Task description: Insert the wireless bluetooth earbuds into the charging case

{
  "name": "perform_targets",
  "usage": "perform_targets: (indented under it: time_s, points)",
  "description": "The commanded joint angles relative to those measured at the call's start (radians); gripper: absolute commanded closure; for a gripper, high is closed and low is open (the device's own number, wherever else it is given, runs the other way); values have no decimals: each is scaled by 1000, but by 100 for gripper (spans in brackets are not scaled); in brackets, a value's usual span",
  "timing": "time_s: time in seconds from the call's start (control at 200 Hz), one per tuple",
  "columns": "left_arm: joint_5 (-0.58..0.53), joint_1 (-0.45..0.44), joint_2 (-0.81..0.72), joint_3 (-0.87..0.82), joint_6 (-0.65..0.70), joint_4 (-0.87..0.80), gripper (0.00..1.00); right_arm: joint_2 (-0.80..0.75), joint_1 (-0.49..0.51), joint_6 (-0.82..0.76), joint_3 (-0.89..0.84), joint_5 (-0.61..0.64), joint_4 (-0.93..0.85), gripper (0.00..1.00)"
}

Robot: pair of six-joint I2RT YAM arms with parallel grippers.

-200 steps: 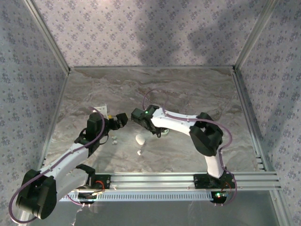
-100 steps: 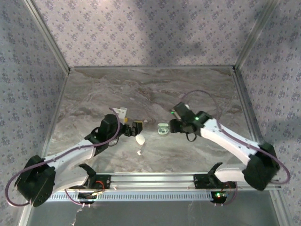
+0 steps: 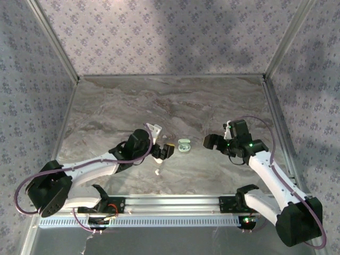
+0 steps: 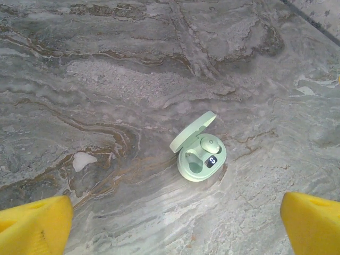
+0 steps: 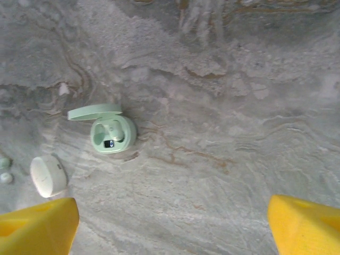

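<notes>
The pale green charging case (image 3: 184, 145) lies open on the marble table, lid up. In the left wrist view the case (image 4: 201, 154) holds one green earbud (image 4: 208, 143) in its far socket, and the near socket is bare. My left gripper (image 3: 164, 151) stands open just left of the case, its yellow fingertips (image 4: 33, 226) wide apart with nothing between them. My right gripper (image 3: 211, 142) is open to the right of the case (image 5: 112, 135), fingertips (image 5: 305, 224) apart and empty. Two tiny earbuds (image 5: 5, 178) lie at the left edge of the right wrist view.
A shut white oval case (image 5: 48, 175) lies left of the green one, close to the left gripper. A small white bit (image 3: 157, 172) sits nearer the front rail (image 3: 212, 202). Patterned walls enclose the table.
The left gripper has moved right, up to the green case. The right arm has swung from over the case out to the right, uncovering the case.
</notes>
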Motion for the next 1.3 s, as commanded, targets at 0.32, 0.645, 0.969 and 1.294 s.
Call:
perform_targets:
  time_s: [0.32, 0.645, 0.969, 1.294]
  points:
    - [-52, 71, -67, 9, -57, -18, 0, 67, 103, -24, 65, -68, 59, 0]
    - [-55, 274, -171, 67, -341, -342, 0, 255, 259, -77, 218, -40, 77, 3]
    - [-45, 293, -350, 47, -533, -783, 0, 388, 376, -107, 290, 6, 56, 17]
    - [77, 471, -369, 37, -443, -877, 0, 396, 423, -115, 276, 36, 52, 24]
